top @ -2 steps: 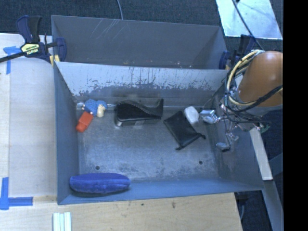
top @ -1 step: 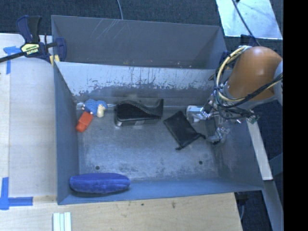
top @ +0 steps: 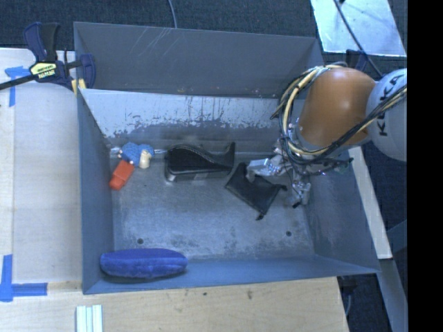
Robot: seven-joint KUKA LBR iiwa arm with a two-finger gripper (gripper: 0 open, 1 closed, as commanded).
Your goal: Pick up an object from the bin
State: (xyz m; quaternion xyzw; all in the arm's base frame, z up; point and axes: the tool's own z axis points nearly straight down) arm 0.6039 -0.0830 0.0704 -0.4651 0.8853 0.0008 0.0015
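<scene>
1. Black flat plate [top: 250, 187] lies on the floor of the bin [top: 208, 220], toward the right wall. The gripper [top: 289, 182] hangs low just beside the plate's right edge. We cannot tell whether the gripper is spread or pressed together, nor whether it touches the plate.
2. Risk: the plate looks thin. We judge that a grip on its edge could slip, or tip it up rather than lift it.
3. Risk: the right wall is near, so the orange wrist cover [top: 336, 109] could graze it on any sideways correction.
4. Risk: a black curved object [top: 197, 163] sits just beside the plate, toward the far wall. A push could jam the two together.
5. The orange block [top: 121, 175] and blue-and-white toy [top: 138, 154] in the far left corner and the blue oblong pad [top: 143, 263] in the near left corner lie well apart. We expect no interference.
</scene>
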